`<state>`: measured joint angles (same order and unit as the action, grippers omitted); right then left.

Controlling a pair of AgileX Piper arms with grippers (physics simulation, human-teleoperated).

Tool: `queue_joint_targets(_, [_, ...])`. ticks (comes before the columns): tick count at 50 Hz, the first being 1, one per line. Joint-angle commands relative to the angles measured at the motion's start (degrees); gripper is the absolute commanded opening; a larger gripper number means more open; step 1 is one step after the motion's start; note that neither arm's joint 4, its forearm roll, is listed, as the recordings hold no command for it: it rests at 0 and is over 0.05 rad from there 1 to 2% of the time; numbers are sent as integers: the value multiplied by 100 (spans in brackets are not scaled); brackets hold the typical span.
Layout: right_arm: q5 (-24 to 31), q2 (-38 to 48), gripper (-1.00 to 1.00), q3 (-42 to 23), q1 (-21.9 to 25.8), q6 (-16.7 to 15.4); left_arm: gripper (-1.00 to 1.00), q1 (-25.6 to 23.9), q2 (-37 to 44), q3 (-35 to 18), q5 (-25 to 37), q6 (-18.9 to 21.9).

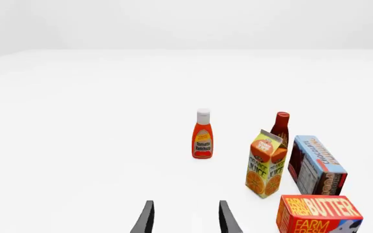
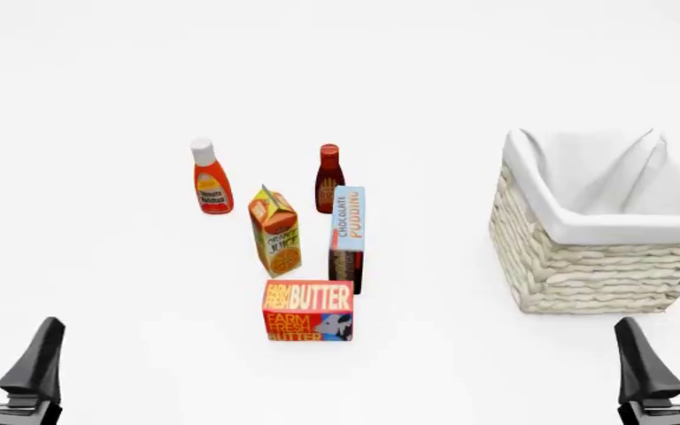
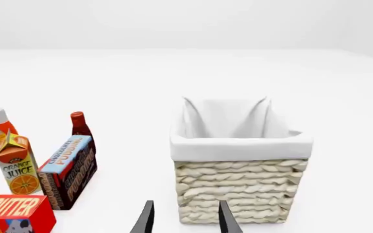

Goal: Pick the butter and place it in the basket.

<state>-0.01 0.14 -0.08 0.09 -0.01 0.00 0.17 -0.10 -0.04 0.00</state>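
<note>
The butter (image 2: 307, 310), a small red-and-orange carton with a blue cow patch, stands on the white table in front of the other groceries. It also shows in the left wrist view (image 1: 319, 213) and the right wrist view (image 3: 11, 213). The basket (image 2: 600, 257), woven wicker with a white liner, sits at the right and looks empty; the right wrist view sees the basket (image 3: 238, 189) straight ahead. My left gripper (image 2: 3, 350) is open at the near left, well short of the butter. My right gripper (image 2: 671, 350) is open just in front of the basket.
Behind the butter stand an orange juice carton (image 2: 275, 232) and a chocolate pudding box (image 2: 347, 235). Farther back are a ketchup bottle (image 2: 209, 177) and a dark red sauce bottle (image 2: 329, 177).
</note>
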Motion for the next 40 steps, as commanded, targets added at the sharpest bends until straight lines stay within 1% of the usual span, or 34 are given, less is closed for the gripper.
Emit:
queue_joint_targets(1, [5,38,100,-17,64,-1,100,0,26,-15,-7,0])
queue_joint_targets(16, [64,-11,100,-95,223,-108,100,0,26,-15,-7,0])
queue_joint_targets(17, [276,32,100,-221,434,-270,100,0,26,-15,-7,0])
queue_joint_targets(18, [279,33,100,-225,434,-270,100,0,26,-15,-7,0])
queue_joint_targets(19, [369,32,100,-291,471,-386,100,0,26,-15,-7,0])
queue_joint_targets(20, [684,0,100,-612,576,-474,100,0,26,-15,-7,0])
queue_joint_targets(25, [690,0,100,-617,576,-474,100,0,26,-15,-7,0])
queue_joint_targets(26, [1160,284,100,-1306,907,-677,100,0,26,-15,-7,0])
queue_joint_targets(27, [1202,436,100,-1524,939,-665,100,0,26,-15,-7,0])
queue_joint_targets(31, [1202,436,100,-1524,939,-665,100,0,26,-15,-7,0])
queue_joint_targets(32, [1316,1066,100,-2066,1185,-849,100,0,26,-15,-7,0])
queue_joint_targets(33, [1430,1321,100,-2355,1304,-1053,100,0,26,-15,-7,0])
queue_joint_targets(35, [1431,1324,100,-2359,1304,-1053,100,0,26,-15,-7,0])
queue_joint_targets(36, [1579,1641,100,-2701,1458,-1310,100,0,26,-15,-7,0])
queue_joint_targets(37, [1631,1824,100,-2829,1496,-1332,100,0,26,-15,-7,0])
queue_joint_targets(39, [1630,1826,100,-2831,1496,-1332,100,0,26,-15,-7,0])
queue_joint_targets(40, [1738,2091,100,-3080,1597,-1475,100,0,26,-15,-7,0])
